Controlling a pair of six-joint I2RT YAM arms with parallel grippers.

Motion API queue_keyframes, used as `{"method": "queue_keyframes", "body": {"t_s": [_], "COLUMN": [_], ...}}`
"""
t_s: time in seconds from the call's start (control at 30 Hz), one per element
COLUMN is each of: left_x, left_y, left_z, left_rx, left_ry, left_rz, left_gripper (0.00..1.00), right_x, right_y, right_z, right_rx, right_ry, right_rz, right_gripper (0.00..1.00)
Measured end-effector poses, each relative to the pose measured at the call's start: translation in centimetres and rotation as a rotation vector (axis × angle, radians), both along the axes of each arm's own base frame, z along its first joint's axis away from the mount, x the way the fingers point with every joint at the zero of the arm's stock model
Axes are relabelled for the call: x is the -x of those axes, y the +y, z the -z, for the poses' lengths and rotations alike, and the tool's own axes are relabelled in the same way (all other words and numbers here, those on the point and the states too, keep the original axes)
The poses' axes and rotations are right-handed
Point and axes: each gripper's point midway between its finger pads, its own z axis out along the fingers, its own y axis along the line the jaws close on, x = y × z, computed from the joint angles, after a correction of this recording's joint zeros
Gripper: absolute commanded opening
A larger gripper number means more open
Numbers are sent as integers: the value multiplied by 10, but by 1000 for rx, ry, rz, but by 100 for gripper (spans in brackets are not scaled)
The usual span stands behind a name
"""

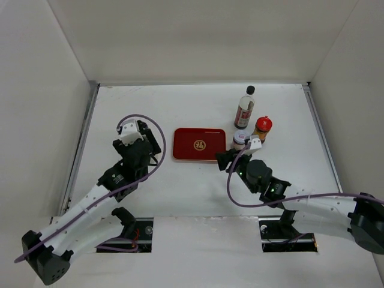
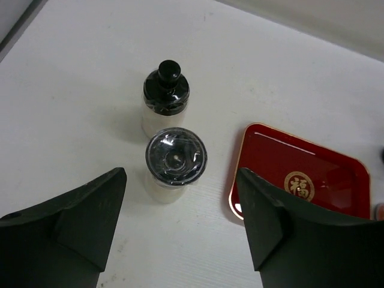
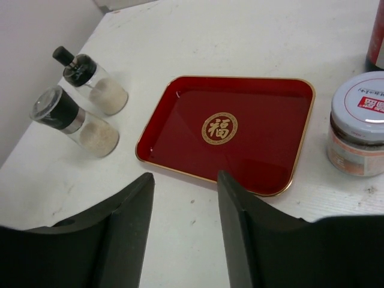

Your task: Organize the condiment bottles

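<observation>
Two small shakers stand side by side left of the red tray [image 1: 199,144]: a black-knobbed shaker [image 2: 167,96] and a clear-lidded shaker [image 2: 176,159]. Both also show in the right wrist view, the black-knobbed shaker [image 3: 90,78] and the clear-lidded shaker [image 3: 72,120]. My left gripper [image 2: 181,178] is open and hovers over them, hiding them in the top view [image 1: 146,143]. The tall black-capped bottle [image 1: 244,108], the red-capped jar [image 1: 263,127] and a white-lidded jar [image 3: 359,123] stand right of the tray. My right gripper [image 3: 185,177] is open and empty at the tray's near right edge.
The tray [image 3: 264,150] holds nothing and has a gold emblem in its middle. White walls close in the table on the left, back and right. The tall bottle's edge [image 3: 377,36] shows at the right wrist view's top right.
</observation>
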Motion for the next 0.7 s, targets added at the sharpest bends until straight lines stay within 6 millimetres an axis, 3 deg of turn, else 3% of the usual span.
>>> {"method": "queue_keyframes", "body": {"t_s": [0.07, 0.17, 0.37, 0.53, 0.7], "left_x": [-3, -8, -20, -31, -43], "left_y": [-3, -8, 0, 8, 2], "left_z": [12, 29, 59, 66, 79], "left_rx": [-28, -55, -99, -110, -113], "left_ry": [42, 99, 198, 211, 228], "left_rz": [6, 24, 1, -28, 2], "left_gripper": [82, 82, 82, 82, 81], "right_x": [-2, -2, 0, 1, 1], "right_y": [0, 3, 9, 12, 13], "right_z": [2, 6, 16, 17, 16], "right_rx": [2, 5, 25, 26, 19], "right_ry": [7, 13, 34, 37, 33], "right_rz": [1, -12, -45, -57, -61], "right_gripper": [77, 85, 90, 91, 92]}}
